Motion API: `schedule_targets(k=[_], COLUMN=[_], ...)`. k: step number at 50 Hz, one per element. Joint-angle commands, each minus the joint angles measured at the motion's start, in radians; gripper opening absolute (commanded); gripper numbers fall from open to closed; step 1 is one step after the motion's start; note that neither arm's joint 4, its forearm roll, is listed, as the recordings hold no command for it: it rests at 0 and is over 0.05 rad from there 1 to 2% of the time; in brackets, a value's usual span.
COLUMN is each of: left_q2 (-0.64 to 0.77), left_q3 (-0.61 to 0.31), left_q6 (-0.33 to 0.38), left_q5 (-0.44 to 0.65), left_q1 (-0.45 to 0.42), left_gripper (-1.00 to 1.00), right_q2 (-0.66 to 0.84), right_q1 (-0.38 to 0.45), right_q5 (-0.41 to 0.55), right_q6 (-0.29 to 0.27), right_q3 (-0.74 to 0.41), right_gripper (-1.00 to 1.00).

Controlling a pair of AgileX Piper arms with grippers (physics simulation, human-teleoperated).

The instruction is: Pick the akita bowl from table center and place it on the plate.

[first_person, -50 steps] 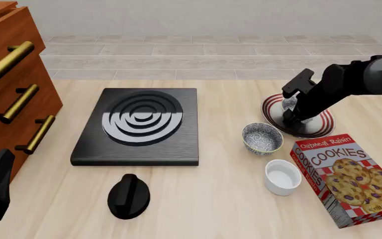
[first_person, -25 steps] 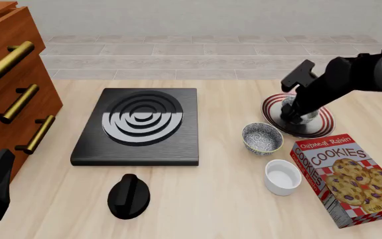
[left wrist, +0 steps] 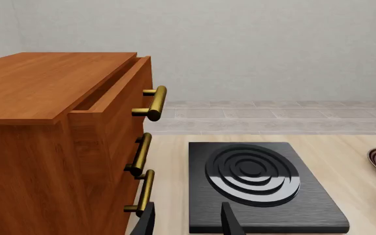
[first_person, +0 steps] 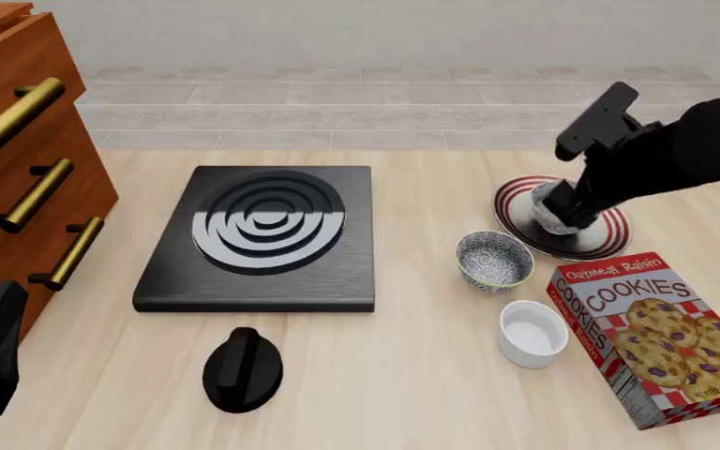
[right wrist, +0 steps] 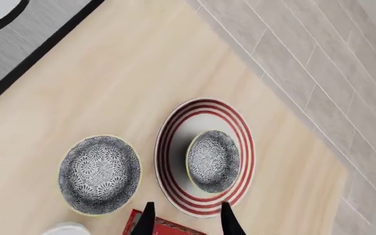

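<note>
The akita bowl (right wrist: pixel 213 160) stands upright inside the red-striped plate (right wrist: pixel 175 142), and nothing holds it. My right gripper (right wrist: pixel 186 223) hovers above the plate's near edge, open, with nothing between its fingers. From the front, the bowl (first_person: pixel 547 211) shows on the plate (first_person: pixel 598 239), partly behind the raised right arm (first_person: pixel 641 155). My left gripper (left wrist: pixel 188 223) is open and low at the table's near left, facing the stove, far from the plate.
An identical bowl (first_person: pixel 494 260) sits on the table just left of the plate. Nearer are a white ramekin (first_person: pixel 532 333) and a cookies box (first_person: pixel 660 337). A black stove plate (first_person: pixel 263 234), a black knob (first_person: pixel 243 370) and a wooden drawer cabinet (first_person: pixel 22 178) fill the left.
My right arm has risen up and back from the plate. The bowl has stayed on the plate. The left arm has not moved.
</note>
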Motion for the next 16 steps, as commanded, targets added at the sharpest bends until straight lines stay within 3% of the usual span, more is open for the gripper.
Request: schedule_targets(k=[1,3,10,16], left_q2=[0.0,0.0,0.0,0.0], left_q3=[0.0,0.0,0.0,0.0], left_q6=[0.0,0.0,0.0,0.0], left_q5=[0.0,0.0,0.0,0.0], left_q1=[0.0,0.0,0.0,0.0], left_gripper=[1.0,1.0,1.0,1.0], right_q2=[-0.219,-0.262,-0.448,-0.634], right_q1=[0.036,0.045,0.085,0.117], right_q5=[-0.042,-0.039,-0.062,-0.019], right_q6=[0.018,0.044,0.06,0.068], right_q3=[0.129,0.133,0.237,0.312], right_gripper=[1.0,1.0,1.0,1.0])
